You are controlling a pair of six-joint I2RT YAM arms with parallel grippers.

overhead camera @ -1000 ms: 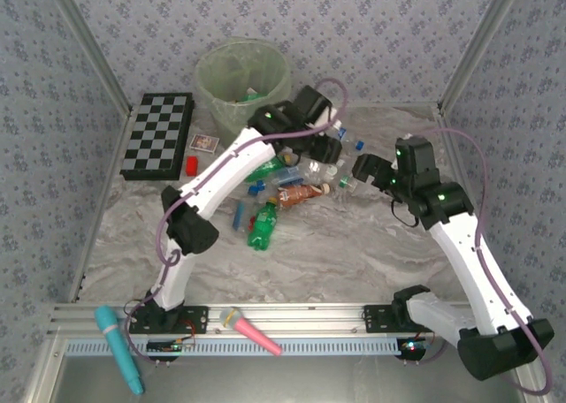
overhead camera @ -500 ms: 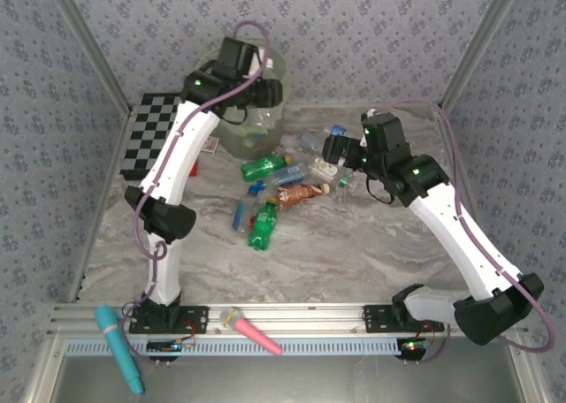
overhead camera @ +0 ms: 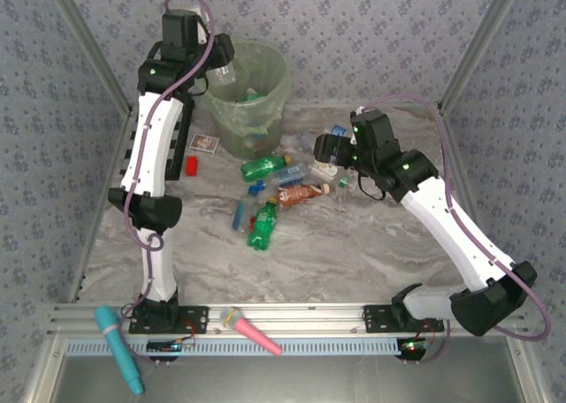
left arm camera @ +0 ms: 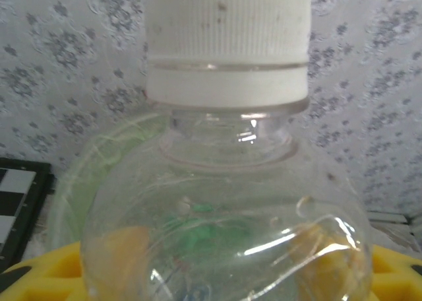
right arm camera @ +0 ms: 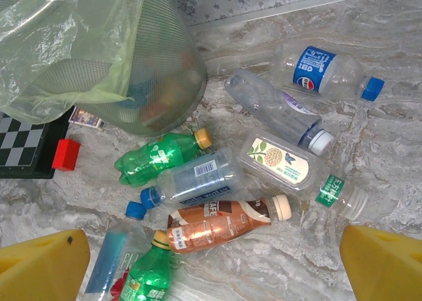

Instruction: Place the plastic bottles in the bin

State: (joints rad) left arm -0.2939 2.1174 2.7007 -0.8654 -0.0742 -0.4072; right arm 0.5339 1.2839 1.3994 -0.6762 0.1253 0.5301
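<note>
One clear, white-capped plastic bottle (left arm camera: 224, 208) has left the pile. The left gripper (overhead camera: 218, 51) has swung it over the left rim of the round pale-green bagged bin (overhead camera: 240, 127), jaws clamped on its body, so only the release remains. The right gripper (overhead camera: 325, 148), jaws wide apart and empty, now hovers over the remaining bottles (right arm camera: 217, 182) lying right of the bin.

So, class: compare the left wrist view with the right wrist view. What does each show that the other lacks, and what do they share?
Left wrist: a clear bottle with a white cap, held close between yellow fingers. Right wrist: a green soda bottle, a brown bottle and others lying on the marble table, plus a red block. Shared: the bin and the chessboard.
</note>
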